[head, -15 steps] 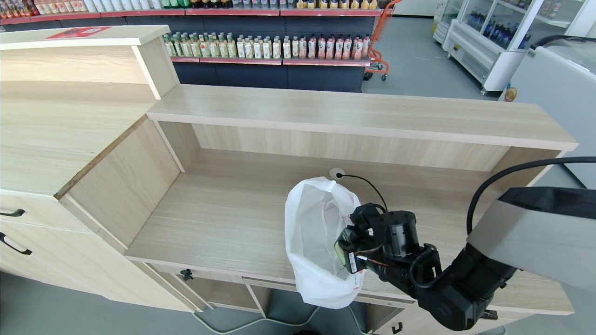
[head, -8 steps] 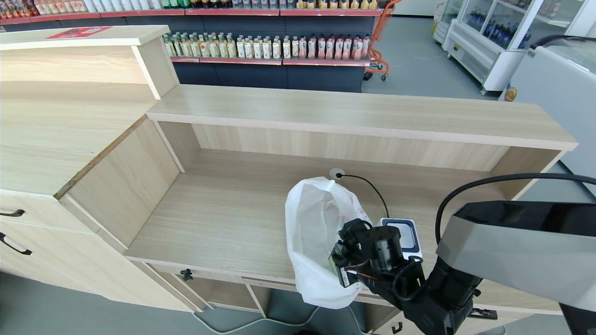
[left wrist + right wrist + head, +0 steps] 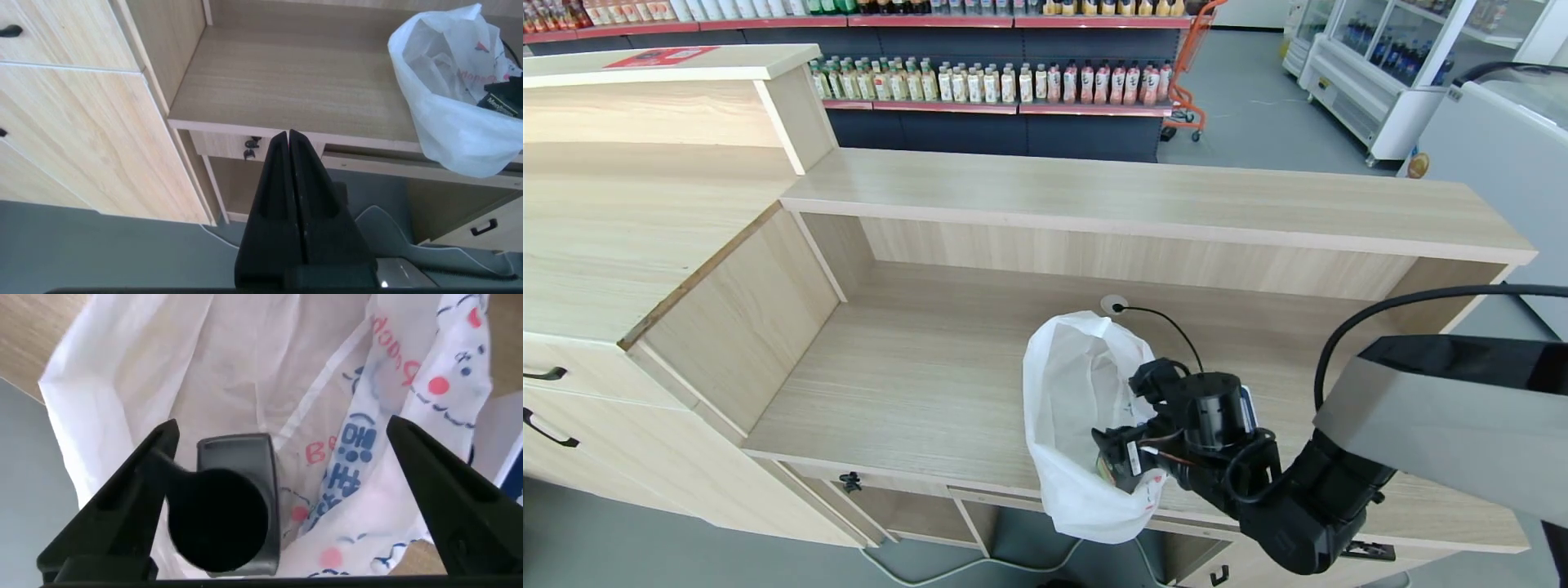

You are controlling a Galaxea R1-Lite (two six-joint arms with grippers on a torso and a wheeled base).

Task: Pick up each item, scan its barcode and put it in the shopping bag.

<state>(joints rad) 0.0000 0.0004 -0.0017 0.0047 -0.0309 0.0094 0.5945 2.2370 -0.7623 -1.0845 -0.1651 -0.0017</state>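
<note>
1. Grippers: the right gripper (image 3: 1121, 457) sits inside the mouth of the shopping bag (image 3: 1066, 392). Its fingers are spread wide and grip nothing. The left gripper (image 3: 288, 137) is clenched on nothing, high and well apart from the shopping bag on its left.
2. The item (image 3: 233, 506) has a dark round cap on a grey body. It lies inside the shopping bag, deeper than the right fingers and between them, and seems to touch neither.
3. The shopping bag stands at the front edge of the counter (image 3: 907, 384), with its belly hanging past that edge.
4. Risk 1: a spread finger could hook the thin film of the shopping bag as the arm pulls out. That would drag the bag up or forward, and it could tip off the edge with the item inside.
5. Risk 2: the overhanging belly carries the item's weight, so a small tug or nudge from the wrist may slide the shopping bag off the counter.
6. Risk 3: the soft rim of the shopping bag may fold shut once the gripper is out, blocking later drops.
7. Risk 4: the scanner (image 3: 1248, 408) and its cable (image 3: 1168, 322) sit just beside the shopping bag on its right, half hidden by the right arm. A wide retreat could knock the scanner or catch the cable.
</note>
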